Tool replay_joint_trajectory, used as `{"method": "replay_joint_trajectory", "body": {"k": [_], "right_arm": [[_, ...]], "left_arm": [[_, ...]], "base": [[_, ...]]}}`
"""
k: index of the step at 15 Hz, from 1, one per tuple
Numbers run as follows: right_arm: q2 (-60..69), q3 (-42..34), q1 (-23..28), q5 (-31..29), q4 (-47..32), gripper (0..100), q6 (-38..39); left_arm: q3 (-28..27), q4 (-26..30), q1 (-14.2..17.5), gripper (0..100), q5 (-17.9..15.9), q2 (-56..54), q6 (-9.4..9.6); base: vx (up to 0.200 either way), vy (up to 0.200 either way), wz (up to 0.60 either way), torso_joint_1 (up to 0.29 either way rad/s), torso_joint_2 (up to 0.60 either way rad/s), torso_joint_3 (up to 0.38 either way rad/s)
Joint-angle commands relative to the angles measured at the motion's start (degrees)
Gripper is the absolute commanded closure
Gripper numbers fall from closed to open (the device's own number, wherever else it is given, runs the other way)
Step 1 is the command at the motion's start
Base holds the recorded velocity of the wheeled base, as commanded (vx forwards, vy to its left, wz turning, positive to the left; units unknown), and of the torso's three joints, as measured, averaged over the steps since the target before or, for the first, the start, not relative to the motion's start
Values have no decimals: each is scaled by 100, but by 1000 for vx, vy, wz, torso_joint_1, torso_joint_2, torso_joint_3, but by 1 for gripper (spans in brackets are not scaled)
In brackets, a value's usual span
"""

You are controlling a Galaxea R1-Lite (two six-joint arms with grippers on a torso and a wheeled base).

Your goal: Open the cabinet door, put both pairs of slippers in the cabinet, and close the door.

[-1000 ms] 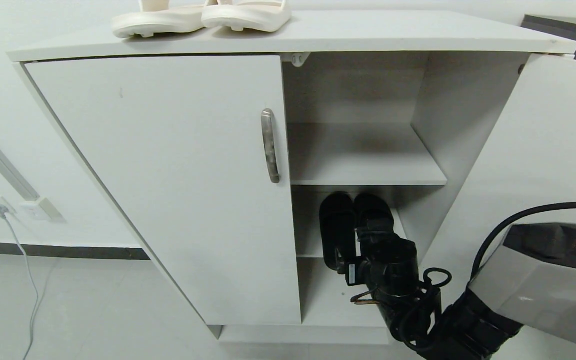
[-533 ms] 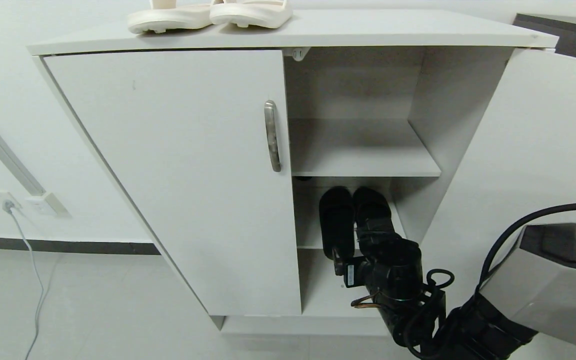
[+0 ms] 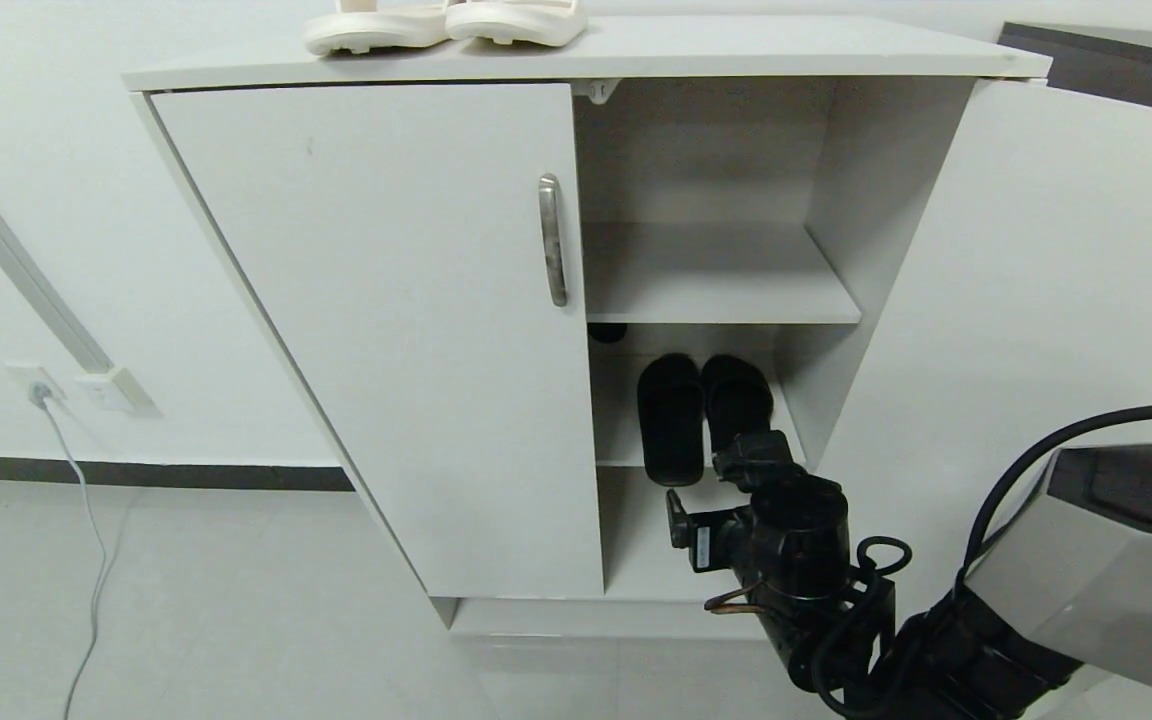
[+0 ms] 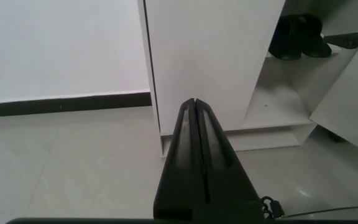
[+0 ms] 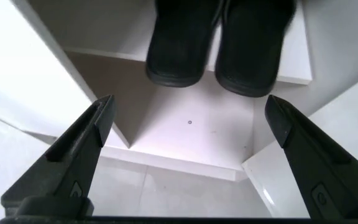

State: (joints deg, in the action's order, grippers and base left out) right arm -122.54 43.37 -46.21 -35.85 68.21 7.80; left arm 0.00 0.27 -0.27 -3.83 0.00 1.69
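— One cabinet (image 3: 586, 62): how is it standing?
— Right door (image 3: 1036, 300) is hanging open; left door (image 3: 386, 330) is sitting shut.
— Slippers?
— Black pair (image 3: 701, 415) is lying side by side on the lower shelf (image 3: 616, 440); cream pair (image 3: 446, 22) is resting on the cabinet top.
— Grippers?
— Right gripper (image 5: 188, 106) is hovering just before the black pair, jaws spread wide, holding nothing. Left gripper (image 4: 194, 106) is hanging over the floor (image 4: 73, 162), fingers pressed together, empty.

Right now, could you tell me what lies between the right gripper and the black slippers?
Nothing: the right wrist view shows a bare stretch from the right gripper to the black slippers.
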Motion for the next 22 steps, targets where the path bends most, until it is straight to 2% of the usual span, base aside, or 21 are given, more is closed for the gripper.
{"method": "replay_joint_trajectory", "body": {"k": [1, 5, 14, 22], "right_arm": [[2, -4, 7, -1, 26, 0, 2], [11, -31, 25, -1, 61, 0, -7], [55, -92, 34, -1, 70, 0, -24], [37, -189, 34, 8, 184, 0, -33]], "left_arm": [[0, 0, 0, 100, 5, 9, -2], [0, 0, 0, 100, 5, 9, -2], [0, 0, 0, 100, -4, 9, 6], [0, 0, 0, 100, 5, 9, -2]], "base": [[0, 0, 0, 0, 0, 0], [0, 0, 0, 1, 1, 20], [0, 0, 0, 2, 1, 179], [0, 0, 0, 0, 0, 8]]}}
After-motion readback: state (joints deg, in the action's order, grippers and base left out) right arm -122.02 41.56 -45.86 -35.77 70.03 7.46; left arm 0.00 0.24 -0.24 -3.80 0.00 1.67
